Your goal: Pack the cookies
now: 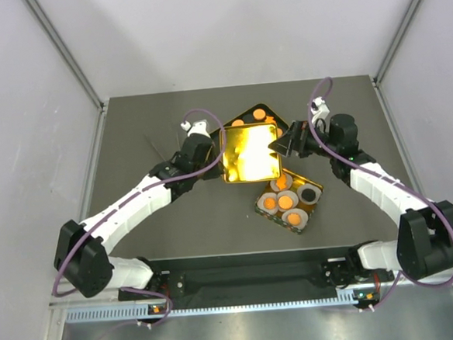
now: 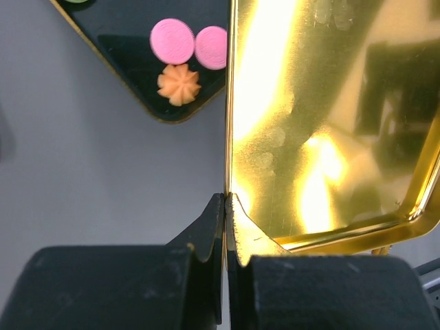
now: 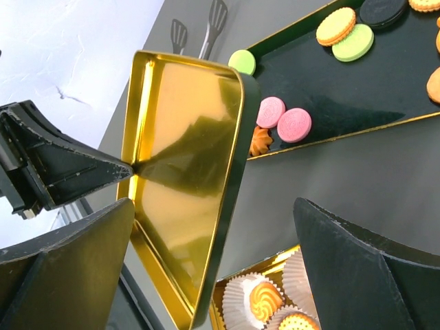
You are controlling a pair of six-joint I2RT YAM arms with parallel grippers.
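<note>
Closest in, the left arm (image 1: 85, 261) and the right arm (image 1: 426, 242) were fixed at the near edge of the gray table (image 1: 145, 121).

A little past them lay a gold tin (image 1: 259, 207). It had frilly white paper cups (image 3: 237, 292) in it. Some round cookies (image 1: 289, 200) already sat in those cups.

Just past the tin, the gold lid (image 1: 249, 153) was held up on its edge. It looked thin, hard and shiny like a mirror, so I think it would be slippery. The left gripper (image 2: 225, 199) had its jaws pinched tight on the lid's thin rim. The right gripper (image 1: 281, 144) was just beside the lid's other side. Its jaws were wide apart and held nothing.

Farthest away was a flat black tray (image 3: 330, 82) with a gold rim. More cookies lay loose on it. There were two bumpy pink rounds (image 2: 172, 40), a green one (image 3: 242, 62) and an orange star-shaped one (image 2: 179, 84).

The cookies looked small, flat and light. I think they are dry and would crack or crumble if squeezed hard. The best hold is a soft pinch across the round edge, one side to the other. The top should not be pressed.
</note>
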